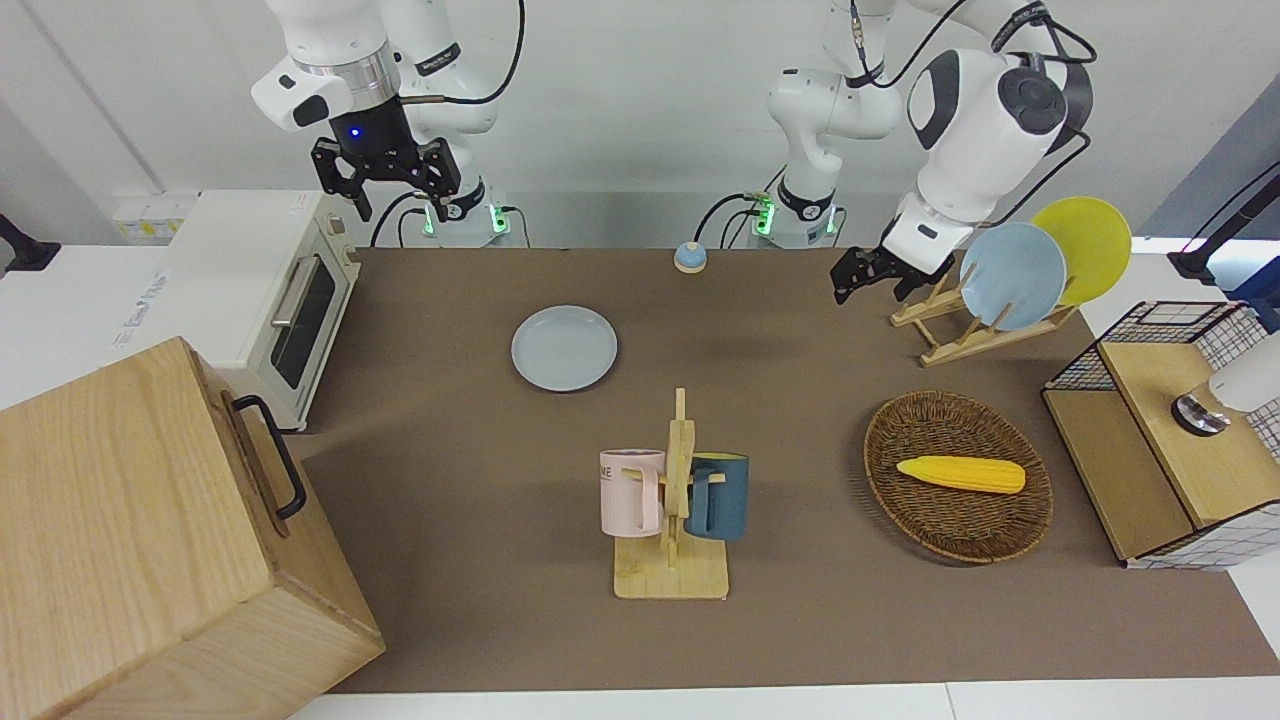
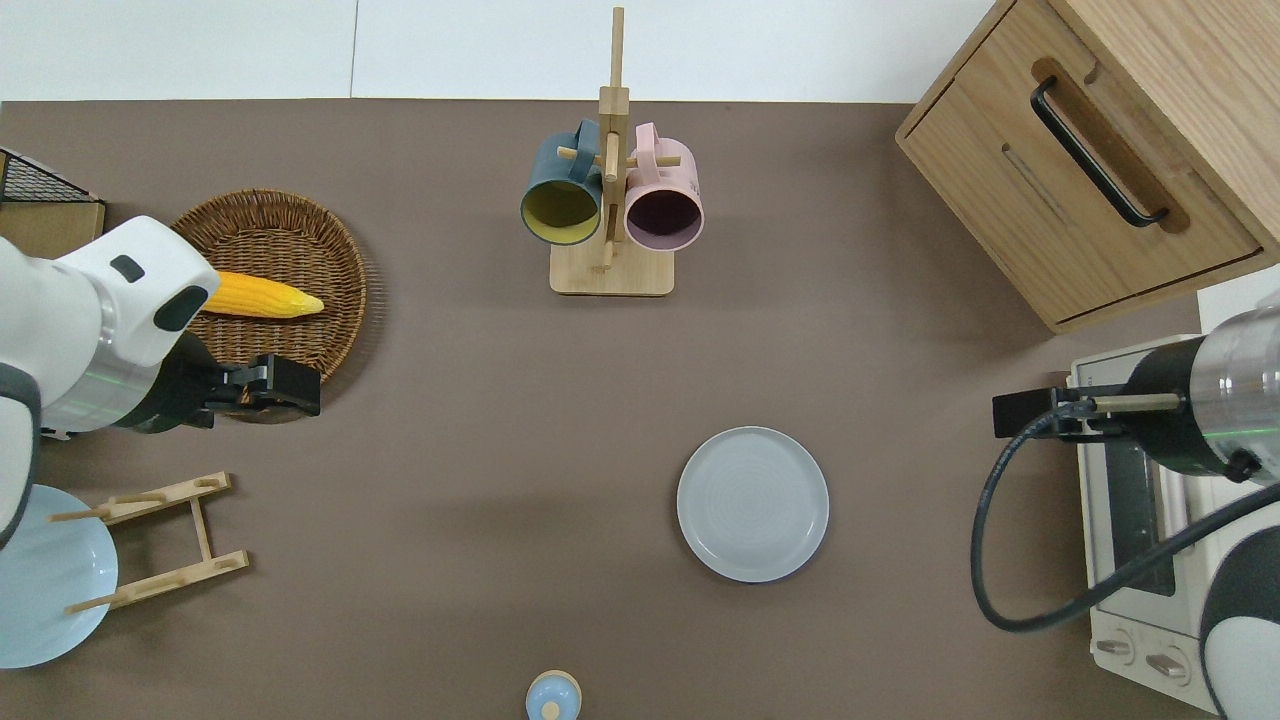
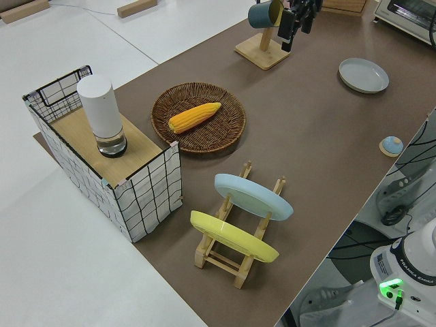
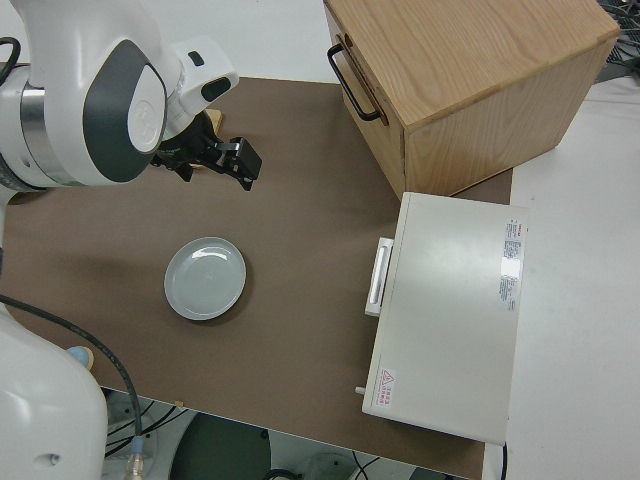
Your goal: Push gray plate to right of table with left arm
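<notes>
The left end effector, its fingers open, hangs over the wicker basket's rim; the right arm is parked. The basket holds a corn cob. The round gray plate lies flat, lower centre of the overhead frame, on the counter.

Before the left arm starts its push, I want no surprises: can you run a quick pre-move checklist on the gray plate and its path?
1. Gray plate lies flat on the table, nothing on it: ok.
2. Left gripper at the plate: not ok; it hangs over the wicker basket's rim, well apart from the plate.
3. Left gripper empty: ok.
4. Bare table between plate and toaster oven at the right arm's end: ok.
5. Mug rack off the push line, farther from the robots than the plate: ok.
6. Right arm parked: ok.
</notes>
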Robot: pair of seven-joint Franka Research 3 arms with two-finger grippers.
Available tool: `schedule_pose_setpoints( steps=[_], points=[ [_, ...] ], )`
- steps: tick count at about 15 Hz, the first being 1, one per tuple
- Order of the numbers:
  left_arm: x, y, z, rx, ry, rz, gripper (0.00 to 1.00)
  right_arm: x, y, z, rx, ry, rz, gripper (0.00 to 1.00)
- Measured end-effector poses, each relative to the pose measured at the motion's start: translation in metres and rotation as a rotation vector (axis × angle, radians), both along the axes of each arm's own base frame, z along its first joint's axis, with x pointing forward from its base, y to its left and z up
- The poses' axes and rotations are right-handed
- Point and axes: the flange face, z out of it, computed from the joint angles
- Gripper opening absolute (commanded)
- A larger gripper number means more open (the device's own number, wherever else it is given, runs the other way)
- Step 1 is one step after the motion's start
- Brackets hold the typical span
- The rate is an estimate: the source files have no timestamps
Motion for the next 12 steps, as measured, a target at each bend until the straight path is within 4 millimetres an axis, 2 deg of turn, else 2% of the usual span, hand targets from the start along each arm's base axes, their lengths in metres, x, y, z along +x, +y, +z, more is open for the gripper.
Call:
schedule_pose_setpoints(
  steps=[4,12],
  points=[
    [-0.002,-0.013,0.015,0.038,-0.021,-0.036,1.00,0.000,0.000,0.000,0.000,0.000,0.000,0.996],
    [-0.001,-0.006,0.019,0.038,-0.028,-0.024,1.00,0.000,0.000,0.000,0.000,0.000,0.000,0.996]
  ],
)
